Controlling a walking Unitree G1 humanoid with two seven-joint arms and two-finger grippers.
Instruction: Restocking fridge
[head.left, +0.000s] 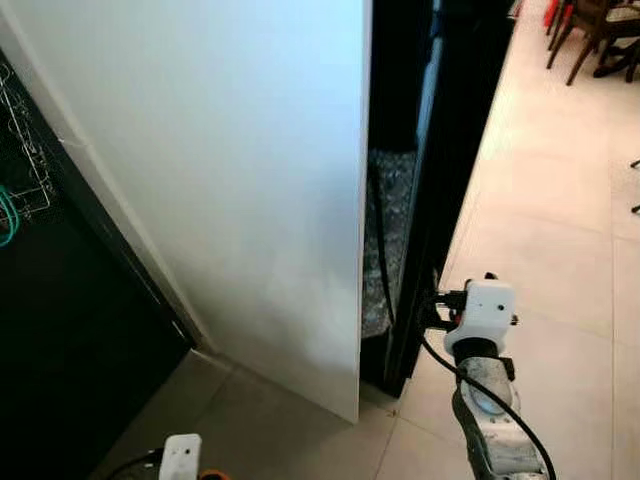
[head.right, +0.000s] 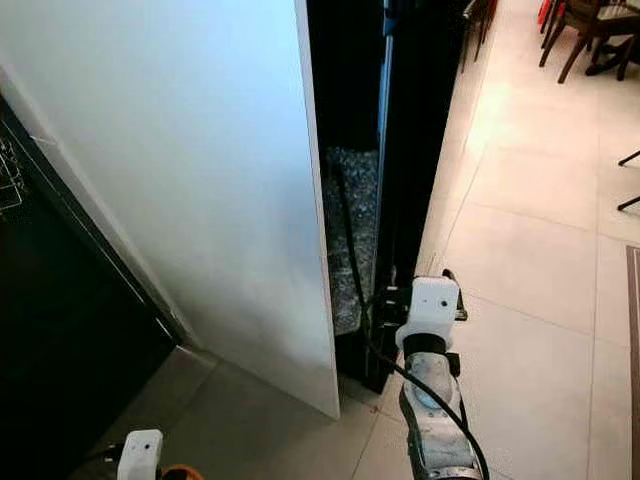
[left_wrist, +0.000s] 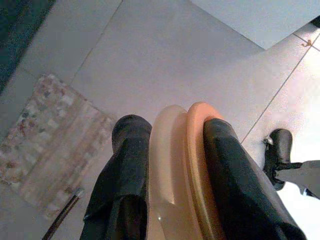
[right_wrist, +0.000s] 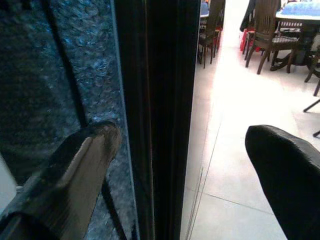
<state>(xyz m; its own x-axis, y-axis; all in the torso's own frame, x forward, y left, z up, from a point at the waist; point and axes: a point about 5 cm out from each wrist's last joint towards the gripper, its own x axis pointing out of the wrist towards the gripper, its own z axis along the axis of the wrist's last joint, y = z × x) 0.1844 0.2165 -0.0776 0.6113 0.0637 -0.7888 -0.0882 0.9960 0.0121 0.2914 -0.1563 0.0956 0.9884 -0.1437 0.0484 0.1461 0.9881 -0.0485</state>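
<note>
Right gripper (right_wrist: 182, 175) spread wide astride the black door (right_wrist: 160, 100) edge, one finger (right_wrist: 75, 170) behind it, the other over the floor (right_wrist: 225, 150). Left gripper (left_wrist: 172, 175) low over the tiles, pinching an orange plate (left_wrist: 195, 165) and a paler one (left_wrist: 167, 170). Mat (left_wrist: 45, 145) nearby. White panel (head.left: 230, 180) beside the door.

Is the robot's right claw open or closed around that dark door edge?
Open. The right gripper has its fingers spread wide, one on each side of the dark door edge, not yet clamped.
</note>
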